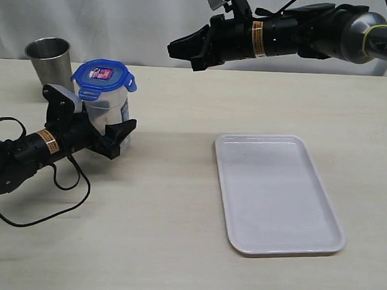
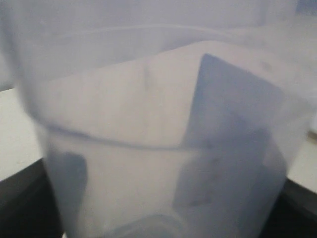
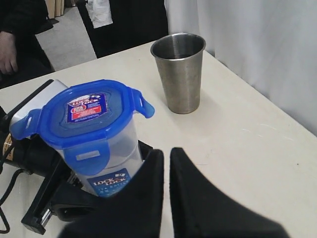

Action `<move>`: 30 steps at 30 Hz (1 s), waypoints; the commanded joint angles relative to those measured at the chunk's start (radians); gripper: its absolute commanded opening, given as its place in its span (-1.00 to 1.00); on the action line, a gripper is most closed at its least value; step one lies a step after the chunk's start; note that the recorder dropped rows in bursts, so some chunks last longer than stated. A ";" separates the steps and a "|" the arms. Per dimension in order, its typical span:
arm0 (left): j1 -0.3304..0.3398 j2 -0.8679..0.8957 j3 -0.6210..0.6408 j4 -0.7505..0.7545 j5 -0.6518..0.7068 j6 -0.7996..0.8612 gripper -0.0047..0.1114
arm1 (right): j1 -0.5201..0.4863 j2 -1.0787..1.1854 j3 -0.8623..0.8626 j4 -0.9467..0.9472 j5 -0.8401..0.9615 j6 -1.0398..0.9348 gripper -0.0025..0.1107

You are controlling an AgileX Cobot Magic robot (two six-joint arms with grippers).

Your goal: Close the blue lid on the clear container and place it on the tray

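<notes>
The clear container [image 1: 110, 112] stands upright on the pale surface [image 1: 163, 246] over on the left side, with the blue lid [image 1: 101, 75] sitting on top of it, its sticker [image 1: 103, 72] facing up. In the right wrist view two of the lid's tabs flare outward instead of lying flat against the wall, while the one nearest that camera hangs down. The left gripper [image 1: 117, 136] lies low over the surface, with one black finger in front of the container's lower part and the other hidden behind it. The left wrist view is filled by the blurred translucent wall with a dark finger at each lower corner. I cannot tell whether the fingers press on the container or only flank it. A steel cup [image 1: 48, 60] stands just behind the container, near it but apart. The tray [image 1: 278, 193] lies flat on the right side of the surface, well apart from the container. The right gripper [image 1: 183, 53] hangs in the air above the back of the surface — clenched, fingers together, aimed toward the container. A black cable [image 1: 49, 206] loops on the surface beside the left arm.
</notes>
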 commanded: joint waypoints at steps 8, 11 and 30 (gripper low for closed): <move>0.005 -0.032 -0.004 0.199 -0.014 -0.059 -0.92 | -0.010 -0.012 -0.003 0.000 0.009 0.027 -0.88; 0.020 -0.083 -0.005 0.318 -0.014 -0.059 -0.92 | -0.010 -0.018 -0.003 0.000 0.100 0.042 -0.88; 0.046 -0.135 -0.063 0.856 0.000 -0.192 -0.92 | 0.028 -0.185 0.190 1.410 1.383 -1.304 -0.88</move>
